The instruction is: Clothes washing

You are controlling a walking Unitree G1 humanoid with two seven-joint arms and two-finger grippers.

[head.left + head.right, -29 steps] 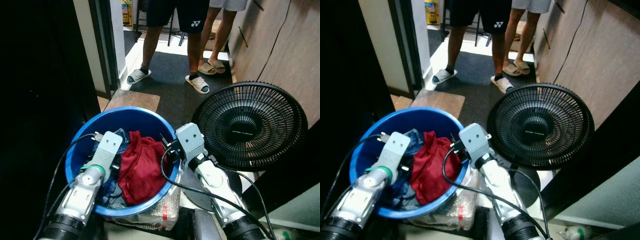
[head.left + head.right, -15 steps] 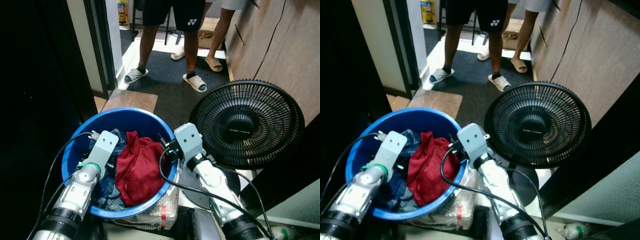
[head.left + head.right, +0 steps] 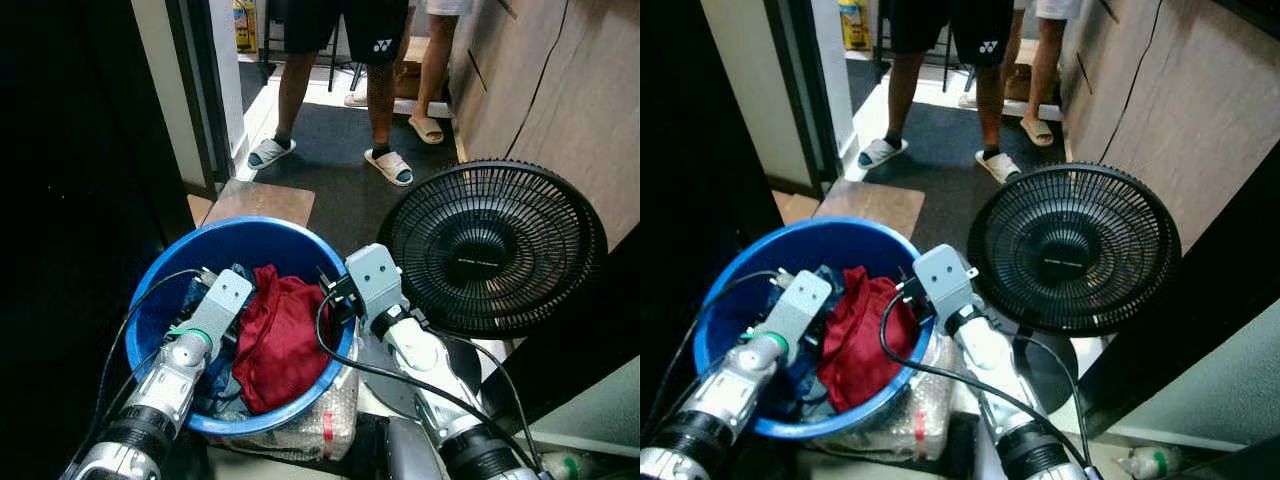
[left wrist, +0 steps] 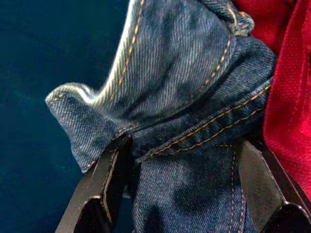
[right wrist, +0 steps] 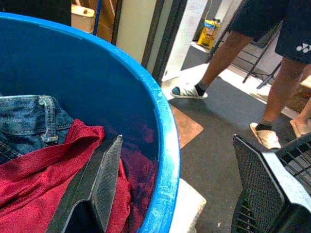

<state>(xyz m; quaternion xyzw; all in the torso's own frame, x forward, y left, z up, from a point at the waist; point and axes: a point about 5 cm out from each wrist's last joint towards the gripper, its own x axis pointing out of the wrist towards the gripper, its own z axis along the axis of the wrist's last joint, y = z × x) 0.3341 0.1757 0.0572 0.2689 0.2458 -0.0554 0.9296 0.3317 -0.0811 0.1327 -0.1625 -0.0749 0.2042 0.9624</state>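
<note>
The left tool (image 4: 182, 194) is reaching into the blue tub (image 3: 300, 235), fingers spread around the jeans (image 4: 194, 121). The right tool (image 5: 177, 194) is straddling the rim, wide apart. Nothing is lifted out yet.

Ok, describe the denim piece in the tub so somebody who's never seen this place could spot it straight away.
Find the big blue tub on the floor beside the black fan. Inside, on the robot's left, the jeans lie against a red garment, with the left gripper open around a fold. They're the only blue denim, with orange stitching.
</note>
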